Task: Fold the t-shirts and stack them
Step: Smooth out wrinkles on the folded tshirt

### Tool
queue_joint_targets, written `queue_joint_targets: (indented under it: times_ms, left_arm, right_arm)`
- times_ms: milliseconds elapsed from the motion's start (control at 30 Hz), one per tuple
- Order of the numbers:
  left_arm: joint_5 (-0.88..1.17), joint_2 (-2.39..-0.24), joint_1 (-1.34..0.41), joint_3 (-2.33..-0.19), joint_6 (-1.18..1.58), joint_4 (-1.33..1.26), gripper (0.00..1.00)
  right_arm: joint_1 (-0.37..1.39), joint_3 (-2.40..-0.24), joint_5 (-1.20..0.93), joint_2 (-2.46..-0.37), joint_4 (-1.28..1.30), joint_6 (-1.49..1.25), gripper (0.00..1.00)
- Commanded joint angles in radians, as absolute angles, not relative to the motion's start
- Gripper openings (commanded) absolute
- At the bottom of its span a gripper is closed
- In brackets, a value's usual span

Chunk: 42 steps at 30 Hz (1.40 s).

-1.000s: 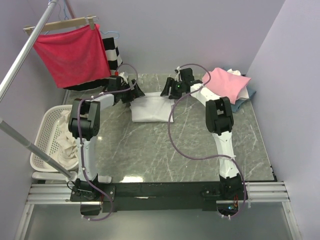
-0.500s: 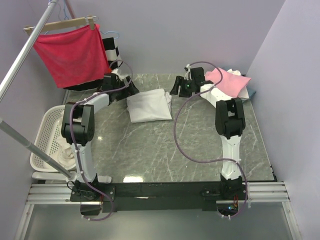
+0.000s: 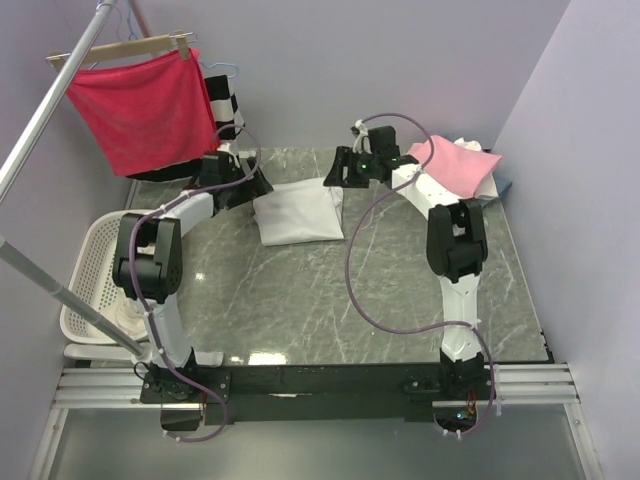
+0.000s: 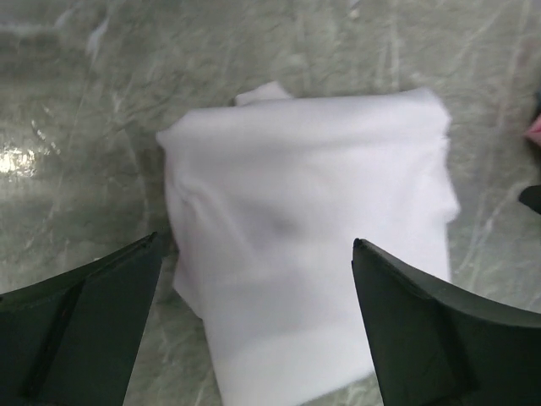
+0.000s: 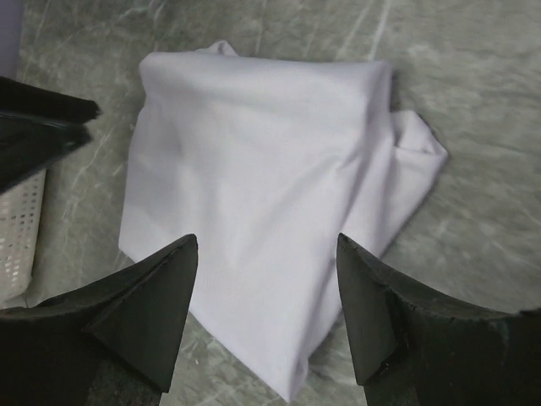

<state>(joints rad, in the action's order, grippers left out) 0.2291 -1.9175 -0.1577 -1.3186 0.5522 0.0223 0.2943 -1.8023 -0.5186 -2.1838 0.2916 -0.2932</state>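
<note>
A white t-shirt [image 3: 297, 214] lies folded into a rough rectangle at the back middle of the marble table [image 3: 380, 300]. It fills the left wrist view [image 4: 313, 254] and the right wrist view [image 5: 254, 186]. My left gripper [image 3: 262, 186] is open and empty just left of it. My right gripper [image 3: 336, 172] is open and empty above its far right corner. A pink t-shirt [image 3: 455, 165] lies folded on a stack at the back right, with blue-grey cloth [image 3: 497, 188] under it.
A red cloth on a wooden hanger [image 3: 140, 105] and a black-and-white striped garment [image 3: 226, 105] hang from a rail at the back left. A white laundry basket [image 3: 95, 280] with white cloth stands off the table's left edge.
Both grippers moved up a little from the white t-shirt. The shirt now lies slightly askew. The right gripper has swung back toward its right corner.
</note>
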Motion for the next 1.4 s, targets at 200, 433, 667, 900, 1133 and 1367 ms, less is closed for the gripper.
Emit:
queue_joint_targets:
  times_ms: [200,433,667,900,1133,1367]
  left_arm:
    - [0.196,-2.115,-0.16,-1.439,0.568,-0.02,0.99]
    - [0.215,-2.174,-0.16,-1.494,0.565,-0.037,1.0]
    - [0.265,-2.198,-0.16,-1.497,0.581,-0.066,0.98]
    - [0.304,-2.217,-0.163,-1.503,0.6,-0.089,0.81]
    - [0.324,-2.204,-0.163,-1.517,0.597,-0.109,0.5]
    - [0.371,-2.174,-0.163,-1.551,0.583,-0.123,0.49]
  right_arm:
    - [0.314,-2.058,-0.545,-2.385,0.365,-0.288,0.73]
    - [0.314,-2.228,-0.525,-2.523,0.414,-0.293,0.73]
    - [0.314,-2.264,-0.548,-2.569,0.396,-0.321,0.68]
    - [0.311,-2.179,-0.575,-2.536,0.319,-0.337,0.21]
    - [0.301,-1.924,-0.563,-2.363,0.118,-0.351,0.0]
    - [0.293,-1.688,-0.532,-2.188,-0.024,-0.356,0.0]
